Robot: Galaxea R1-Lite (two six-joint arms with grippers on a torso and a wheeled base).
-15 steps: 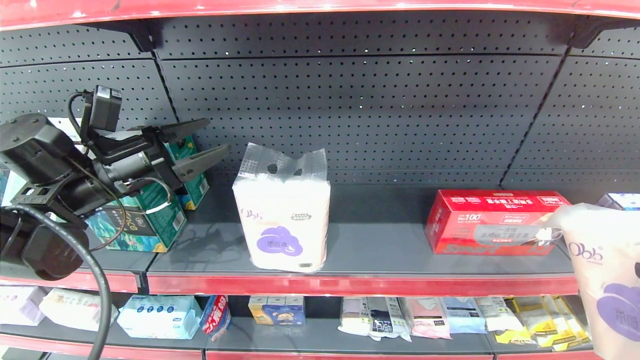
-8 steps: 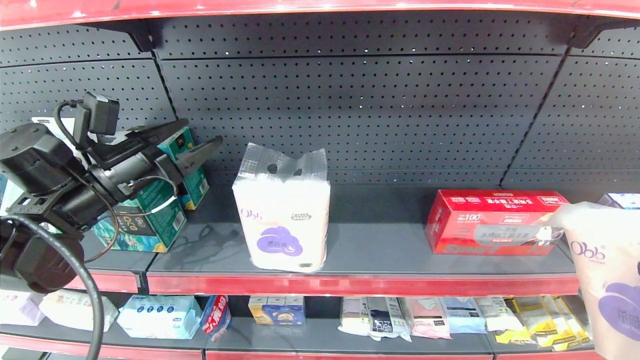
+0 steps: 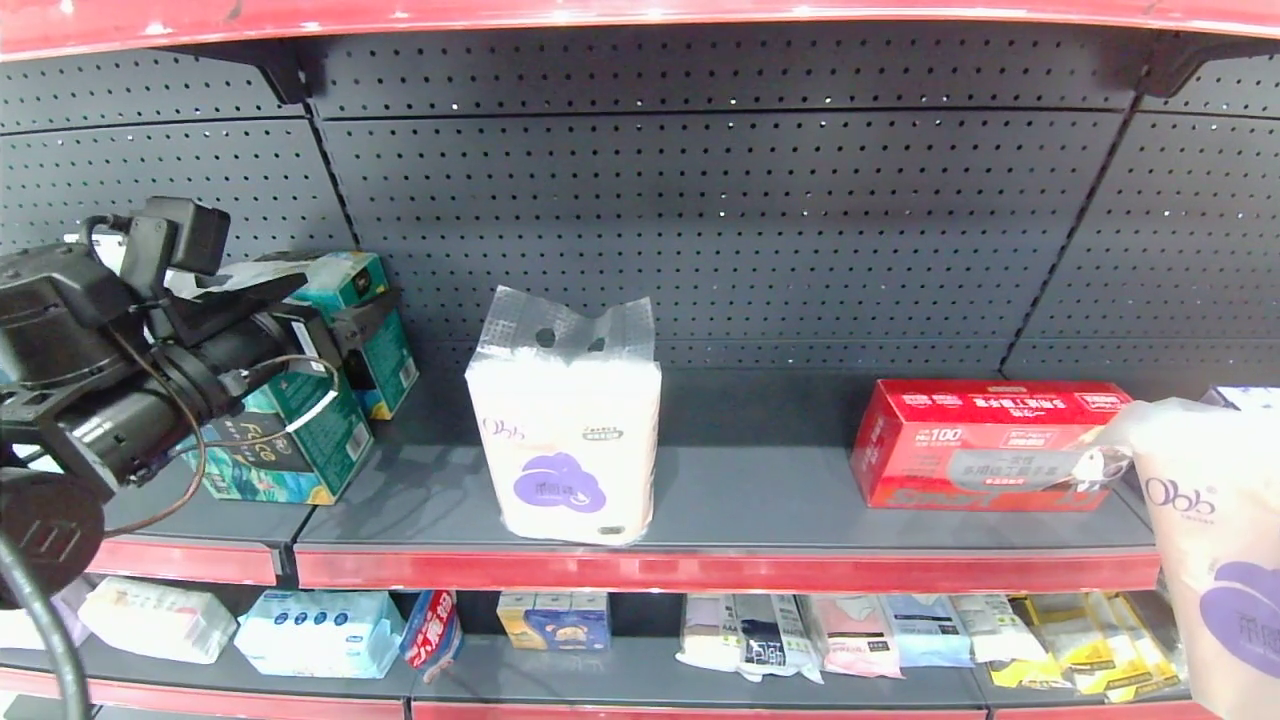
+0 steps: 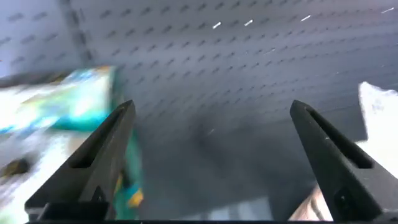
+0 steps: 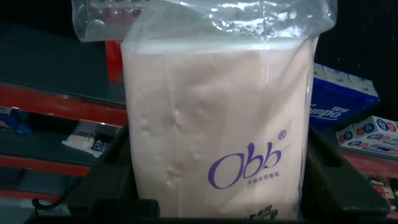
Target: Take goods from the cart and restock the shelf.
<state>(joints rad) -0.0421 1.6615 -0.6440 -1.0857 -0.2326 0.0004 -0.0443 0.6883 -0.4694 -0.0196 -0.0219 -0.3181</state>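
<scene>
1. Standing upright on the dark metal shelf (image 3: 720,480) with a red front edge is a white tissue pack in clear plastic wrap with a purple logo (image 3: 563,440). Its clear handle flap points up, and it sits close to the front edge.
2. The left gripper (image 3: 345,292) hangs above the shelf to the left of the white tissue pack and well apart from it. In the left wrist view the left gripper (image 4: 211,155) has its two black fingers (image 4: 93,168) spread wide and released, with nothing between them.
3. Two teal-green cardboard boxes (image 3: 300,440) stand on the shelf to the left of the white tissue pack, just behind and below the left gripper.
4. The right gripper (image 5: 217,186) is clenched on a second tissue pack of the same white, plastic-wrapped kind (image 5: 217,124), with a black finger pressed to each side of it.
5. In the head view this second tissue pack (image 3: 1215,540) is held upright far to the right of the white tissue pack, in front of the shelf's red edge and not on the board.
6. A red rectangular box (image 3: 985,440) lies flat on the shelf to the right of the white tissue pack, between it and the second tissue pack.
7. A lower shelf (image 3: 700,690) under the white tissue pack carries rows of small packaged goods.
</scene>
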